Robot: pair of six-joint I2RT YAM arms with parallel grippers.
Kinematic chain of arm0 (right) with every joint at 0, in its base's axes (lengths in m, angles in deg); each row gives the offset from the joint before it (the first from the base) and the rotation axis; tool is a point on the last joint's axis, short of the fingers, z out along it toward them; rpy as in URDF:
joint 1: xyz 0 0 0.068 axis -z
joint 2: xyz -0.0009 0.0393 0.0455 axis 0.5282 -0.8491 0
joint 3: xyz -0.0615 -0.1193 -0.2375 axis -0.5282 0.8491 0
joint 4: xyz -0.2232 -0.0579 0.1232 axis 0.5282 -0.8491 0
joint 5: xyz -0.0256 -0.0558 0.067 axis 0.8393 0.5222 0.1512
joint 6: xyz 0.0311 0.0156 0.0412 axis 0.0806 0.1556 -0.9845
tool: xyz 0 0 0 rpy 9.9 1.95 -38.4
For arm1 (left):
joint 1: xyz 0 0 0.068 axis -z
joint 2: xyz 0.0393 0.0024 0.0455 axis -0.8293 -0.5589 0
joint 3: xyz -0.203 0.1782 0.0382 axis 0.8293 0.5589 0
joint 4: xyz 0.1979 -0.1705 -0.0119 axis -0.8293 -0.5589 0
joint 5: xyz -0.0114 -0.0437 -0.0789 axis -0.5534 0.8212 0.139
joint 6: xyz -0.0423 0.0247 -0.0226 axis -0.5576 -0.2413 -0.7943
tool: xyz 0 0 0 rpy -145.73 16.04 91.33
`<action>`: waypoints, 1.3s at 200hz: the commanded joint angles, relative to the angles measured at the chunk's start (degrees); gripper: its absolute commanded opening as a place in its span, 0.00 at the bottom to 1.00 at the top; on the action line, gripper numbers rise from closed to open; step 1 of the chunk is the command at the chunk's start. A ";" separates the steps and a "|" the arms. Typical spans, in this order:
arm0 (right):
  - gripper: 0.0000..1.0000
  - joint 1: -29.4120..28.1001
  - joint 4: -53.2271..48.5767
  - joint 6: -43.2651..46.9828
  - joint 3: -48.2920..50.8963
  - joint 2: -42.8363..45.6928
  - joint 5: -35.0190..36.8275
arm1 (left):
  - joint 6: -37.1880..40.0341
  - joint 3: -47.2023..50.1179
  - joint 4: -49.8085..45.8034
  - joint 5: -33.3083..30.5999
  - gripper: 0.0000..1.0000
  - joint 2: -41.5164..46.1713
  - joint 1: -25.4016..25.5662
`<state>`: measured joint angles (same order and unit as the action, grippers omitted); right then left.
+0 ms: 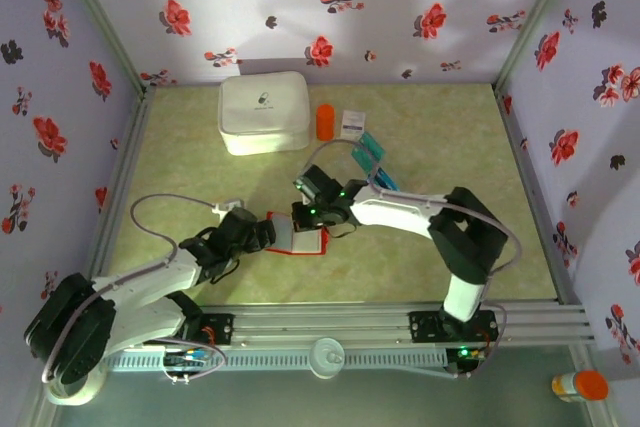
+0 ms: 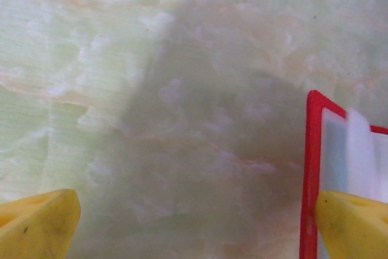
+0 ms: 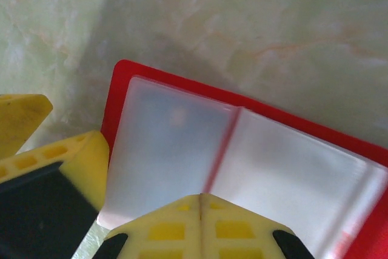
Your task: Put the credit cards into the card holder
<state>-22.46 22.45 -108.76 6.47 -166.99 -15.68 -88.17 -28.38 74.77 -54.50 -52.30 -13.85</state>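
The red card holder (image 1: 302,238) lies open on the table, its pale clear pockets (image 3: 176,150) facing up. My right gripper (image 1: 312,225) is shut, its fingertips (image 3: 200,198) meeting over the centre fold. My left gripper (image 1: 266,232) is open wide at the holder's left edge (image 2: 311,168): one yellow finger (image 2: 350,225) sits on that edge, the other (image 2: 36,225) over bare table. That left finger (image 3: 82,162) also appears beside the holder in the right wrist view. Teal and blue credit cards (image 1: 370,151) (image 1: 385,180) lie behind the right arm.
A large white rounded case (image 1: 264,113) stands at the back, with an orange cylinder (image 1: 325,121) and a small white printed box (image 1: 351,123) beside it. Floral walls close in three sides. A rail (image 1: 330,325) runs along the near edge.
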 commanded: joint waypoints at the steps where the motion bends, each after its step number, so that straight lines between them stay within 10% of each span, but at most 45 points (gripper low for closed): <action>1: 0.04 -0.68 3.21 -1.85 -2.46 -3.39 -2.60 | 0.64 -1.22 -2.50 -0.96 1.00 2.21 0.28; 260: 0.04 -0.54 8.25 -6.22 -0.82 -11.62 -5.63 | 0.80 2.00 3.02 2.72 1.00 -0.89 0.28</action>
<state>-22.96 30.82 -113.59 4.11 -177.83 -21.10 -87.93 -27.88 76.98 -52.05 -52.80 -13.87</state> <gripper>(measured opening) 0.058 0.998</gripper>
